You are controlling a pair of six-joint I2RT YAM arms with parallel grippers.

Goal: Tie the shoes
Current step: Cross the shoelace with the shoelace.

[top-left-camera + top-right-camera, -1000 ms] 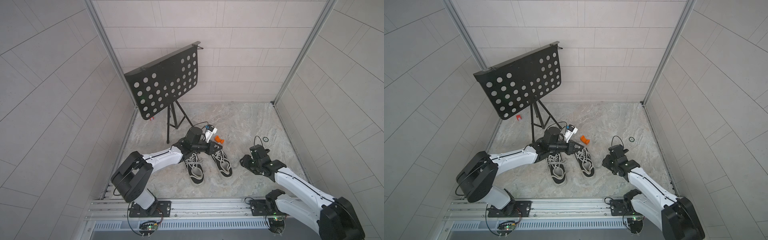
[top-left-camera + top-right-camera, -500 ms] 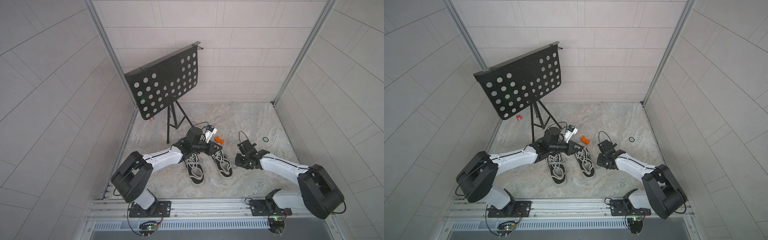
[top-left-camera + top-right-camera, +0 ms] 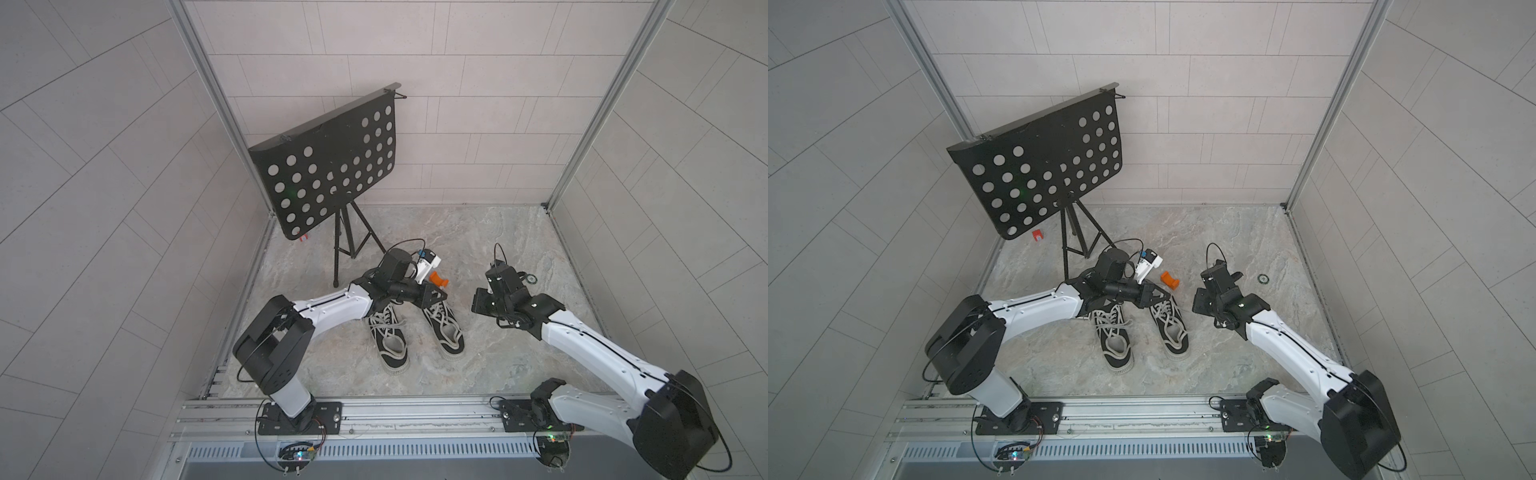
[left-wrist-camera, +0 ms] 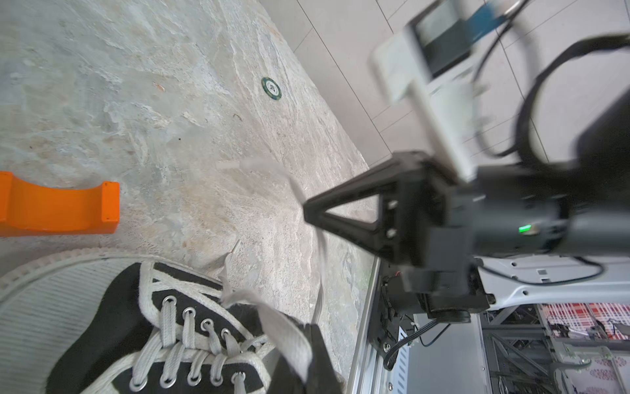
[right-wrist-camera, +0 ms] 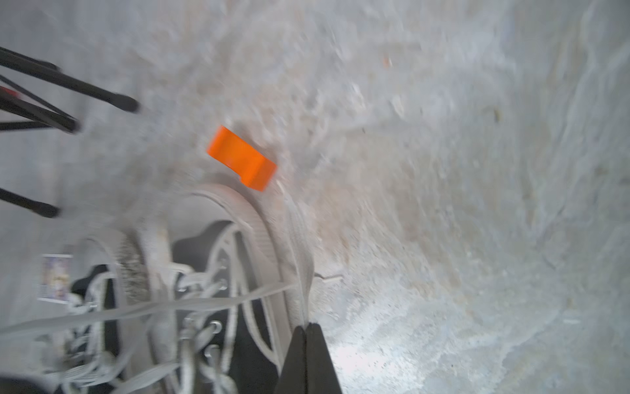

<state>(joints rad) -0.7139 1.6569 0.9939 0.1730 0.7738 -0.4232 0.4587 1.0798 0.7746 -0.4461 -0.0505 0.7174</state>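
Laces (image 4: 276,320) of one shoe (image 3: 444,332) sit pinched in both arms' closed jaws, beside its toe

Marbled bench (image 3: 478,232), a few things on it.
Two shoes (image 3: 390,345) side by side mid-bench; orange block (image 3: 439,279) just beyond; stand (image 3: 332,141) rear; chip (image 3: 530,279) apart.

Black perforated music stand (image 3: 328,174) on tripod, rear left; sm. red item (image 3: 1038,236) beneath its desk; orange block (image 3: 438,279) mid-floor; round green chip (image 3: 530,279) nr right wall.
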